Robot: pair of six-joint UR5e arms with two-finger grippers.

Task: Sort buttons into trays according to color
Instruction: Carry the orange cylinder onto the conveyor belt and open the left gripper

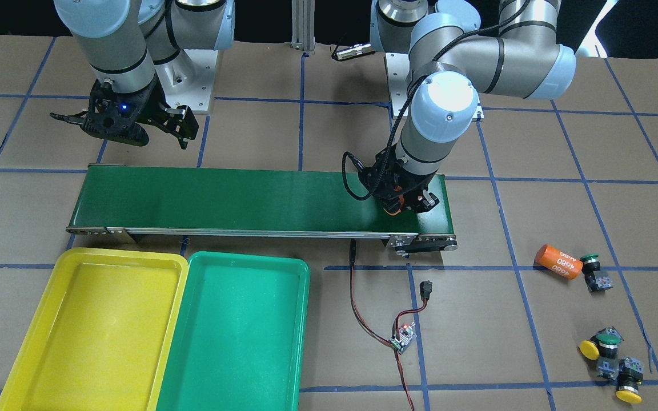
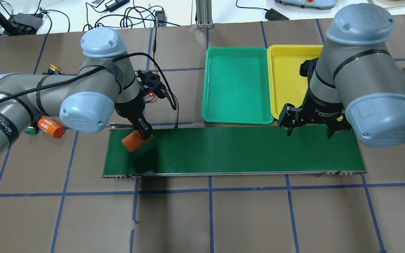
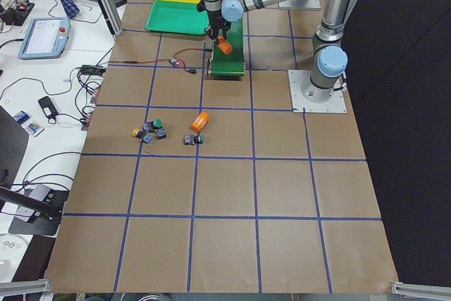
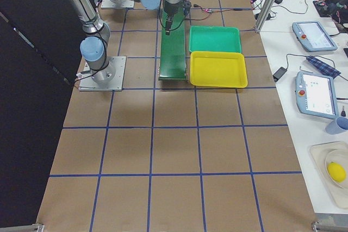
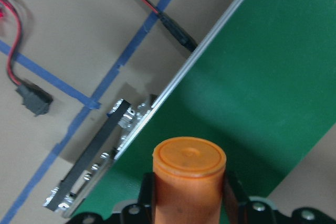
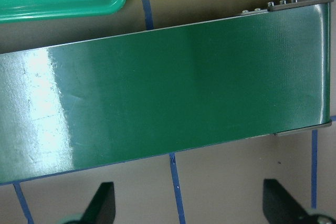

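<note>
Left tool (image 1: pixel 402 204) clenched round a plain orange plastic cylinder (image 5: pixel 189 179), held over one end of the long dark green conveyor belt (image 2: pixel 241 151).

The right tool (image 2: pixel 308 130) hangs released, fingers spread wide, over the belt's other end, near the bright yellow shallow plastic tray (image 1: pixel 89 342). That tray lies rim to rim with the teal-green shallow plastic tray (image 1: pixel 237 354). All four small push-button switches lie on the brown paper-covered desk (image 1: pixel 477 354), well apart from both trays, beyond the belt end on the left arm's side. One green-capped button (image 1: pixel 590 261) lies against a second, labelled orange cylinder (image 1: pixel 557 262). Farther out, another green-capped button (image 1: pixel 610 341) sits in a close cluster with a yellow-capped button (image 1: pixel 589 349) just beside it and a second yellow-capped button (image 1: pixel 628 394) at the cluster's outer edge.
</note>
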